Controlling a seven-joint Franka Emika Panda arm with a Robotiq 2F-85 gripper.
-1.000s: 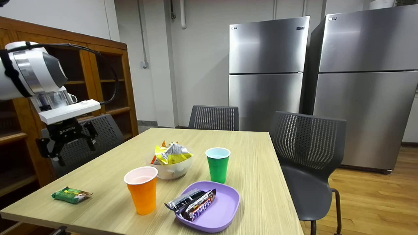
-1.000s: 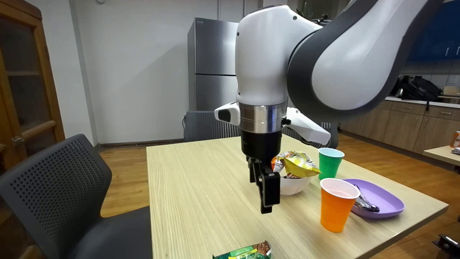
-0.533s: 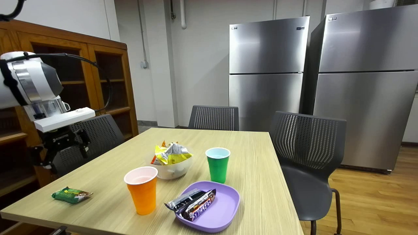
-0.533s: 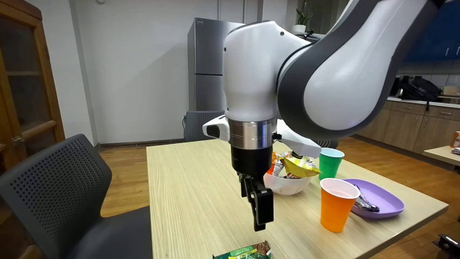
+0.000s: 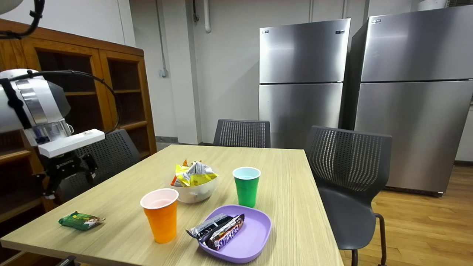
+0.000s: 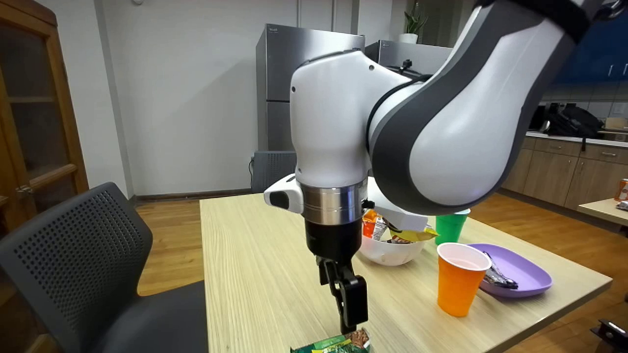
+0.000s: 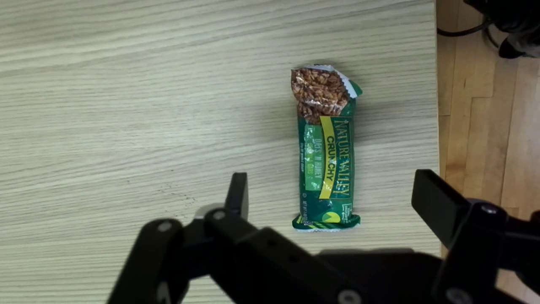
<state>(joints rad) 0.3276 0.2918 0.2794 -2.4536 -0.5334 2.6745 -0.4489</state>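
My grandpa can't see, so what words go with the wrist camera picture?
A green Nature Valley Crunchy bar lies on a pale, wood-grained table, seen from above. The open black gripper shows at the bottom, fingers spread to either side of the bar, holding nothing. Wooden floor shows past the table edge, at right.

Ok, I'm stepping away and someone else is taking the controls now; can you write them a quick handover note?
Gripper: open, empty, above the table.
Nature Valley bar: lying on the table; in the wrist view its lower end shows between the jaws.
Nearby: orange cup, green cup, bowl of snack packets, purple plate with two wrapped bars.
Done: jaws open, roughly lined up with the bar.
Left: bar not yet gripped.
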